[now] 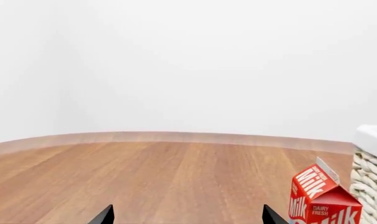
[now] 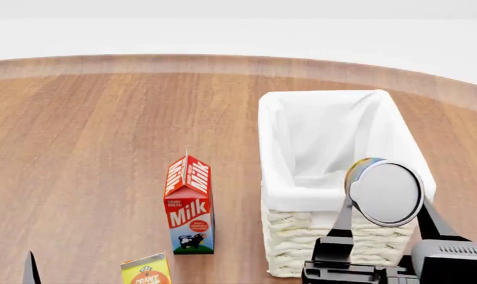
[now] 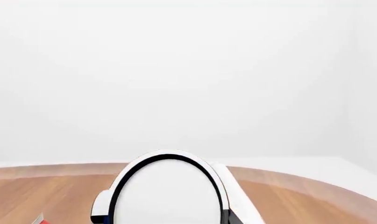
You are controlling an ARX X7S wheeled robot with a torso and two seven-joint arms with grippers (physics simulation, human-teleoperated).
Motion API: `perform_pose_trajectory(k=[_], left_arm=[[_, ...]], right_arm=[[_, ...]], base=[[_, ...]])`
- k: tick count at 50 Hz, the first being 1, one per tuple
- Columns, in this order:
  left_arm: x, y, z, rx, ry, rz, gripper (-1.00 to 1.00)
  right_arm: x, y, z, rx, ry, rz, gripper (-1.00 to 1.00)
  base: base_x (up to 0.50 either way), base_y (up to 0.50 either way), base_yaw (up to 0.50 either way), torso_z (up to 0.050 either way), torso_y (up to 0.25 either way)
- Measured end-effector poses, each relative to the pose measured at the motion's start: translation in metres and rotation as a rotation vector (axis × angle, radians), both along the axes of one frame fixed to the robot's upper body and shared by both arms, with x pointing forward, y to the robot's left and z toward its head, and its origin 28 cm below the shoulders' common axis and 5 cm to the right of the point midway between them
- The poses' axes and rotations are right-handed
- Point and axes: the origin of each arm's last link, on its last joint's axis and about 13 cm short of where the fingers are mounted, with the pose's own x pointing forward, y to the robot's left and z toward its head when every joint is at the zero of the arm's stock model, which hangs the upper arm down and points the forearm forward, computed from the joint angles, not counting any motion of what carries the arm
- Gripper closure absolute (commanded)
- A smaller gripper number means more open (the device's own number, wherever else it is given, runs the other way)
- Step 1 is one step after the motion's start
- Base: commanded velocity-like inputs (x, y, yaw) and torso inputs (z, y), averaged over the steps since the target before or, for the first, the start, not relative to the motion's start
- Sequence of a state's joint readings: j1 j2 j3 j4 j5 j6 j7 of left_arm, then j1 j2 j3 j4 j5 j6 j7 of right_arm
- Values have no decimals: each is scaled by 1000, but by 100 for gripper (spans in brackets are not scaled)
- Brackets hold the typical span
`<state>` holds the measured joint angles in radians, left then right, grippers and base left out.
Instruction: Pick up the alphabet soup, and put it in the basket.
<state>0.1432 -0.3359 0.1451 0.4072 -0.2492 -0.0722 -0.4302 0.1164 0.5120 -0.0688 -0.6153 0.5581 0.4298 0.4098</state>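
Two black fingertips of my left tool [image 1: 187,215] are all I get in the left wrist view, set wide apart with nothing between them, low over the wooden counter [image 1: 145,177]. A red milk carton [image 1: 323,198] stands at the edge of that picture, just beside a corner of the basket [image 1: 370,175].

From the head view, my right tool [image 2: 384,222] holds the alphabet soup [image 2: 384,190] up short of the near rim of the basket [image 2: 301,231], its silver top facing the camera and a sliver of coloured label showing behind. The fingers run up either side of the can, closed on it. I judge the can is still short of the near wall, not yet over the basket, so letting go now could send it tumbling onto the counter. The basket's white lining looks empty as far as I can see; the can hides part of the near floor. The milk carton [image 2: 189,205] stands apart to the basket's left, an orange juice carton [image 2: 146,270] nearer me.

Right wrist view: the can's pale top [image 3: 168,196] fills the foreground, so I cannot judge clearance to the rim from here.
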Motion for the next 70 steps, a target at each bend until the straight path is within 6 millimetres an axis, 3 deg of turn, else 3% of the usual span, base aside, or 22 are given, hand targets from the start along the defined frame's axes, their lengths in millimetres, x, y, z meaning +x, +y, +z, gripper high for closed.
perform_pose_trajectory(k=[26, 31, 45, 70], left_arm=[[-1, 0, 0, -3, 3, -2, -100], [0, 0, -1, -3, 6, -2, -100], [4, -1, 0, -13, 11, -8, -100], [1, -3, 0, -33, -1, -17, -100]], right_arm=[[-9, 7, 7, 1, 37, 19, 100], [-4, 7, 11, 1, 34, 28, 100], [46, 2, 34, 7, 73, 70, 100], [162, -10, 82, 23, 265, 38, 100]], base=[[0, 0, 0, 1, 1], [0, 0, 0, 0, 0], [0, 0, 0, 0, 1], [0, 0, 0, 0, 1]])
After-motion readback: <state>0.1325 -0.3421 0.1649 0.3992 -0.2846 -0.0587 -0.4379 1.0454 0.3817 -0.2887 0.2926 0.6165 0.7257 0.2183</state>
